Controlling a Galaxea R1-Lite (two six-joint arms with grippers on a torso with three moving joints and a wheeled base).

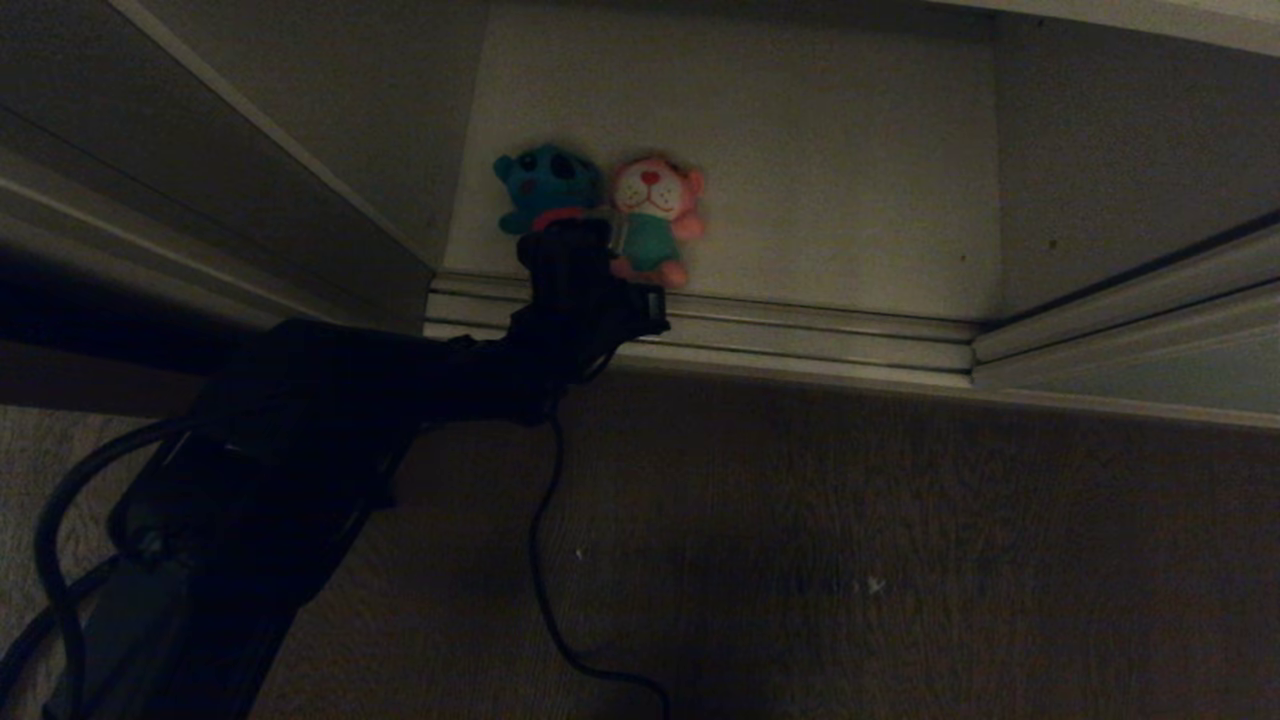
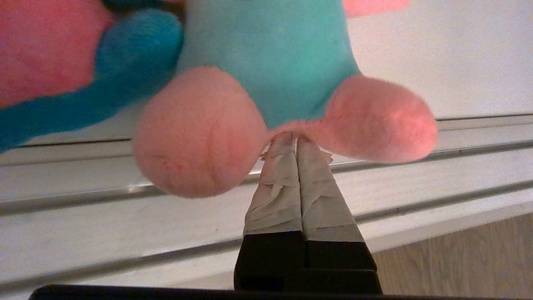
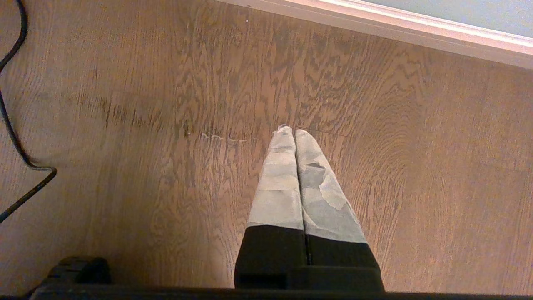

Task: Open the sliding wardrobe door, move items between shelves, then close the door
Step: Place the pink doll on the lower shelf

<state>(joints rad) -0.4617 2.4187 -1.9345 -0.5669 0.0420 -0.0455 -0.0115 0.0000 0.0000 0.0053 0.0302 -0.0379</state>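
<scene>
Pincer time: our left gripper (image 2: 296, 139), taped fingers clamped tight, nips the small pink plush toy in its teal shirt (image 2: 266, 62) by the seam between its legs, on the off-white bottom shelf (image 1: 850, 200) beside the teal plush bear (image 1: 548, 185). Right gripper (image 3: 291, 132) hangs closed, empty.

Bear toy (image 1: 545, 188) left of and touching monkey toy (image 1: 655, 215), both on shelf (image 1: 850, 180), rails (image 1: 800, 335) in front

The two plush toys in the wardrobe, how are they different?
The pink toy has a white face and teal shirt; the teal bear has a red shirt. The left gripper pinches the pink toy between its legs; the teal bear is not gripped. Both are small and sit side by side, touching.
</scene>
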